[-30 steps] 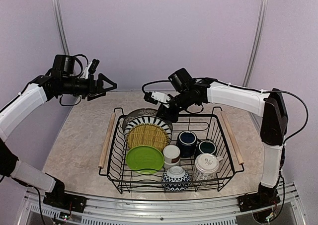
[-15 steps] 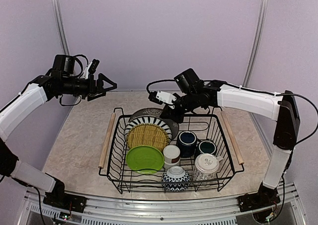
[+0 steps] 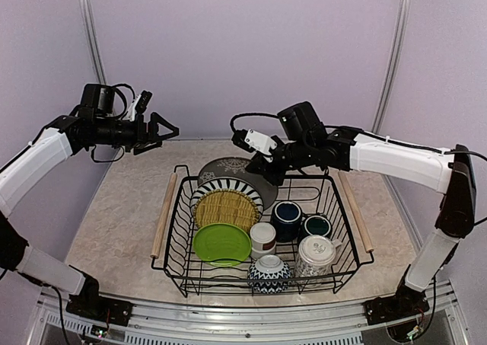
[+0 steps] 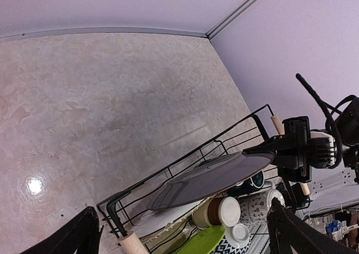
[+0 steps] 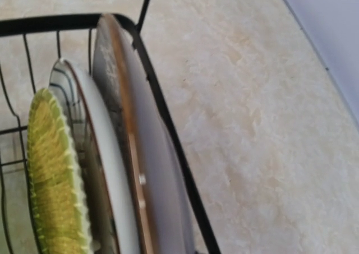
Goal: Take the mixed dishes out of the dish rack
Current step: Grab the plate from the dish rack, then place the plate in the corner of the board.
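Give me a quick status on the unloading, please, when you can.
Left claw open, hovering off the dish rack far left corner. Right claw shut on grey plate rim, plate tilted at rack's back. Striped plate close in front.

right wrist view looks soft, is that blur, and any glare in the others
Right wrist: yes, soft throughout, the grey plate and woven yellow plate lack crisp edges. Left wrist: sharp, one glare spot on the table. Top external: sharp, evenly lit.

Robot lab cell: plain lilac walls (image 3: 243,55) 12 o'clock, metal posts (image 3: 393,48), marble-look tabletop (image 3: 122,208), aluminium mounting rail (image 3: 228,326) 6 o'clock.
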Robot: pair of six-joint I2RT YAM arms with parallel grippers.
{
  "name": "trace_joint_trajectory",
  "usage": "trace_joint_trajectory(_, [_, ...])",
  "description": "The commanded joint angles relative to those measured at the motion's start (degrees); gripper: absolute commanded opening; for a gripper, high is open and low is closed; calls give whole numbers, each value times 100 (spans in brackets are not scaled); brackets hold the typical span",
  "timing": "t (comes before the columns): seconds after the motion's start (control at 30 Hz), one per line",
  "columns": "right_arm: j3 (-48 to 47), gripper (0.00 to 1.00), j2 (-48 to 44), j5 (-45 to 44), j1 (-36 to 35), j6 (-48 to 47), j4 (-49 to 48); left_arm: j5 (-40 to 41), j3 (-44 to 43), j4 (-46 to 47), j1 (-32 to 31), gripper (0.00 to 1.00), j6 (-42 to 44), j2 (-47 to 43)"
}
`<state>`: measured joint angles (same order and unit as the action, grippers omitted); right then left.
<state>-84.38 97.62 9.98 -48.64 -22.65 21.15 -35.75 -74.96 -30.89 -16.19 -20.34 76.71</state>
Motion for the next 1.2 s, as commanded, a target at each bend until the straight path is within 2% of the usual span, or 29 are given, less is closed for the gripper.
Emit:
trace_joint_trajectory(0.0, [72, 0, -499, -36, -50, 354, -1018, 52, -54, 31, -46, 99, 4, -103])
trace_joint_trajectory(0.73, [885, 0, -1502, -736, -74, 1163, -2216, 191, -28, 40, -51, 99, 2, -182])
trace_joint_trajectory(1.17, [1452, 0, -2186, -1153, 168, 2225, -3084, 345, -1, 57, -43, 99, -4, -270])
